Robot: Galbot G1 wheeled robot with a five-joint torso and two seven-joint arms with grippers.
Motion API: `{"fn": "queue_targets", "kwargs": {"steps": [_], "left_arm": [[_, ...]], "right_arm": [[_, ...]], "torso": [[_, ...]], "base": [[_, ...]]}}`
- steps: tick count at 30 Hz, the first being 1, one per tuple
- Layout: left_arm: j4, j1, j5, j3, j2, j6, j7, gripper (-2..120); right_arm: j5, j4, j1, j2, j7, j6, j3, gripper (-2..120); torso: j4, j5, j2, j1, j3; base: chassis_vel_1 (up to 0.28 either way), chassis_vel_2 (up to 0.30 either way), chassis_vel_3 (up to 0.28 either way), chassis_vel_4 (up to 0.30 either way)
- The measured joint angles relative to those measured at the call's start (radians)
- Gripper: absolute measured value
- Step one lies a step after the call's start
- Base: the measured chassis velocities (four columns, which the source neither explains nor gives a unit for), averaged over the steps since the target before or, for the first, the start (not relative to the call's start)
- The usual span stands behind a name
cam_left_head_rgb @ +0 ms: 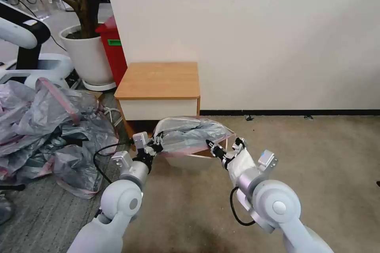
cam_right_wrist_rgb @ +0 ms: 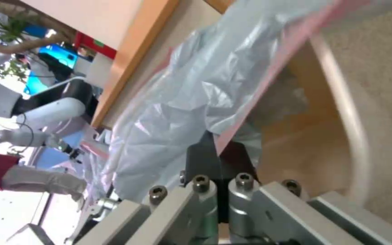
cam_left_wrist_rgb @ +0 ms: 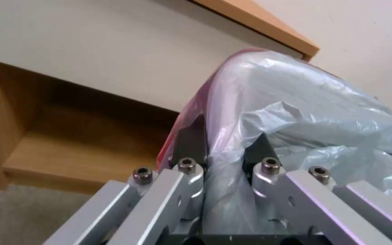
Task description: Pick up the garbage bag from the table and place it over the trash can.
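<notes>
Left gripper [cam_left_head_rgb: 158, 141] pinches the pink rim of the bag [cam_left_head_rgb: 192, 133], jaws closed on the plastic. Right gripper [cam_left_head_rgb: 212, 148] is pressed together on the opposite rim edge. The bag is stretched between both grippers, just above the bin [cam_left_head_rgb: 186, 161] on the carpet. Behind stands the counter [cam_left_head_rgb: 158, 81], its top bare. A bag heap [cam_left_head_rgb: 47, 126] lies left.

I have both arms stretched forward and low: left gripper [cam_left_head_rgb: 158, 141] and right gripper [cam_left_head_rgb: 208, 144] each clamp the garbage bag [cam_left_head_rgb: 190, 132] rim.
</notes>
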Motion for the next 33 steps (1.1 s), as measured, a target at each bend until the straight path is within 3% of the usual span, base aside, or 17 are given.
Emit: {"fn": "queue_targets", "kwargs": {"steps": [27,31,33], "left_arm": [[0.020,-0.021,-0.029,-0.010,-0.024,-0.011,-0.032,9],[0.016,-0.020,-0.029,-0.010,-0.023,-0.011,-0.032,9],[0.015,-0.021,-0.029,-0.008,-0.023,-0.011,-0.032,9]], "right_arm": [[-0.019,0.098,-0.052,-0.005,0.020,-0.020,0.010,0],[-0.018,0.100,-0.054,-0.011,0.037,-0.034,0.015,10],[-0.017,0.100,-0.055,-0.009,0.060,-0.043,0.015,22]], "torso": [[0.0000,0.0000,0.000,0.000,0.000],[0.0000,0.0000,0.000,0.000,0.000],[0.0000,0.0000,0.000,0.000,0.000]], "base": [[0.000,0.000,0.000,0.000],[0.000,0.000,0.000,0.000],[0.000,0.000,0.000,0.000]]}}
